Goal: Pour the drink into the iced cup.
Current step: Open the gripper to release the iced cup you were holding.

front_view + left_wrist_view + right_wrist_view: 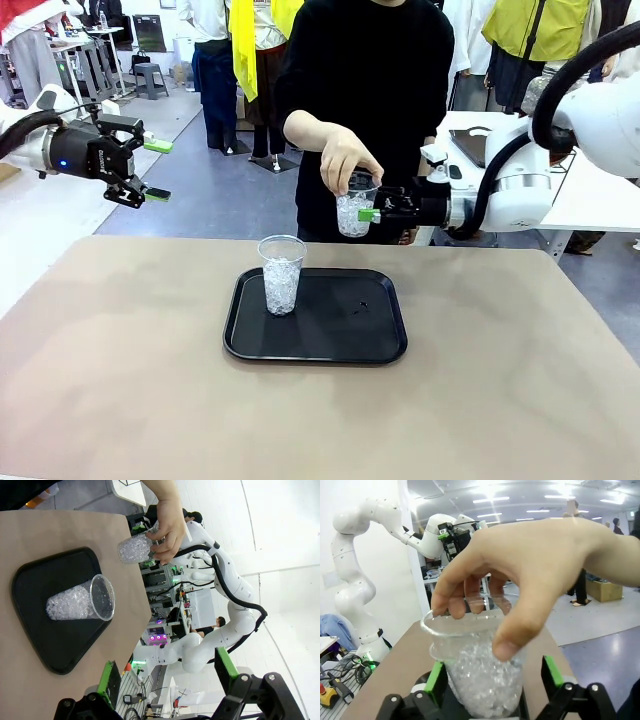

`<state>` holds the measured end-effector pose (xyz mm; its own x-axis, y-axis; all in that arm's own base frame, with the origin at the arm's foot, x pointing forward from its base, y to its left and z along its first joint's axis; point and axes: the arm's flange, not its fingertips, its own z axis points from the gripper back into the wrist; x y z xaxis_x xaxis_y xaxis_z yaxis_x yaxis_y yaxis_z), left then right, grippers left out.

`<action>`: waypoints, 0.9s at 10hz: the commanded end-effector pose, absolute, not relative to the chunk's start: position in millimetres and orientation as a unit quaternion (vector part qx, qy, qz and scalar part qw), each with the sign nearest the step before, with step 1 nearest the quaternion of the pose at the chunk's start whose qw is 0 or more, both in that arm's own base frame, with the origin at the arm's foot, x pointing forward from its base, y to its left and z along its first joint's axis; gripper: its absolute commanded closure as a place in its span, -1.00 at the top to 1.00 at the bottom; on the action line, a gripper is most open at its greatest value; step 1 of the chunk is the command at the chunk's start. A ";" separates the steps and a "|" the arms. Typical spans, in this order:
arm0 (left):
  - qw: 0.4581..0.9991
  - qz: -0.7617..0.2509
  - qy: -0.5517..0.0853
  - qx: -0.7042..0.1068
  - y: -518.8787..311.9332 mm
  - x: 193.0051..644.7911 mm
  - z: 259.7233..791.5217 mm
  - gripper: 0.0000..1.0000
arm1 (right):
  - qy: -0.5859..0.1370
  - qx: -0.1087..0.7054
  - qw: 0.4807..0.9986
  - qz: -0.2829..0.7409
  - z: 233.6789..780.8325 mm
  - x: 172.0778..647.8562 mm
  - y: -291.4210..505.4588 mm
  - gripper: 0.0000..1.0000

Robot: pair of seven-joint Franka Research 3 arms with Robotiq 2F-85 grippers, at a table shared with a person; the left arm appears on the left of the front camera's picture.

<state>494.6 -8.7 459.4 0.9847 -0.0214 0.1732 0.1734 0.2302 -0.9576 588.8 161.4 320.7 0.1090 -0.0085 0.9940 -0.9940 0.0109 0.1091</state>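
One clear iced cup (pixel 281 272) stands upright on the left part of a black tray (pixel 310 352). A second iced cup (pixel 353 212) hangs in the air past the table's far edge, with a person's hand (pixel 345 155) gripping its rim from above. My right gripper (pixel 363 211) is open around that cup (pixel 480 680); the green pads (pixel 552 672) stand at either side, with a gap on the right. High at the left, my left gripper (pixel 158 170) is open with nothing between its fingers. The drink is out of view.
The tan table (pixel 500 380) has bare surface all around the tray (pixel 35 610). A white side table (pixel 590 200) stands behind my right arm. The person stands at the far edge, and others stand farther back.
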 end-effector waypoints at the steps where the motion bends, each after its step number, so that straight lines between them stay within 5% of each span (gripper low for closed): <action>1: 0.781 -0.063 -0.062 -0.618 -8.0 492.2 460.0 1.00 | -0.482 0.514 0.535 0.465 325.4 575.5 134.2 1.00; 9: 0.781 -0.063 -0.062 -0.618 -8.0 492.2 460.0 1.00 | -0.494 0.477 0.532 0.496 309.7 539.6 32.4 1.00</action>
<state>494.5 -8.5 459.2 0.9847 -0.0208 0.1728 0.1729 0.2303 -0.9576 543.0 20.3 309.3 0.0546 0.0540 0.9970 -0.9980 0.0334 0.0528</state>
